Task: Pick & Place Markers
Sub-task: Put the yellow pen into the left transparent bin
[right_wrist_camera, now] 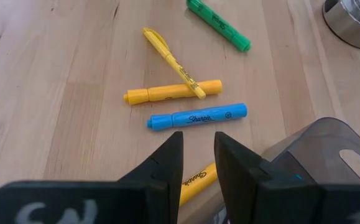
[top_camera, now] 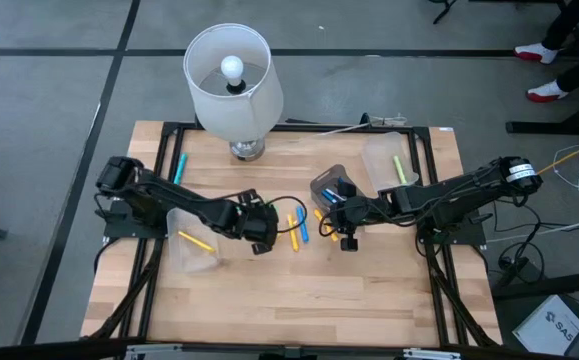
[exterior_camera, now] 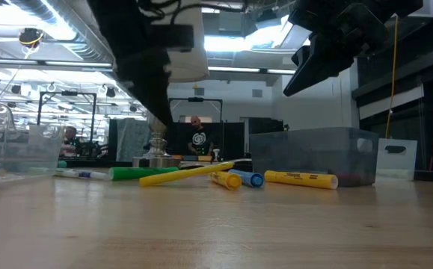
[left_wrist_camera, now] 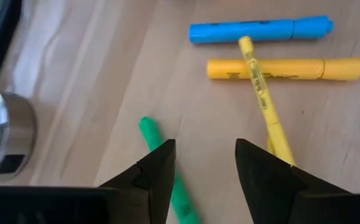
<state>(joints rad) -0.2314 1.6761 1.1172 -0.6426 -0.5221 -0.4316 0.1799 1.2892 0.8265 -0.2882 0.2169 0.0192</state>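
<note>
Several markers lie loose on the wooden table's middle: a blue one (left_wrist_camera: pixel 260 30), a thick yellow one (left_wrist_camera: pixel 285 68), a thin yellow one (left_wrist_camera: pixel 263 93) lying across it, and a green one (left_wrist_camera: pixel 152 134). My left gripper (left_wrist_camera: pixel 206 168) hovers open above them, with the green marker's end running under one finger and the thin yellow one beside the other. My right gripper (right_wrist_camera: pixel 198 162) hangs over the same group from the right, its fingers a narrow gap apart with nothing between them. Another yellow marker (right_wrist_camera: pixel 195 179) lies on the table below it.
A grey bin (top_camera: pixel 329 185) stands just right of the markers. A clear bin (top_camera: pixel 184 262) at the left holds a yellow marker, and another clear bin (top_camera: pixel 381 155) at the far right holds a green one. A white lamp (top_camera: pixel 231 80) stands at the far edge, with a teal marker (top_camera: pixel 179 168) to its left.
</note>
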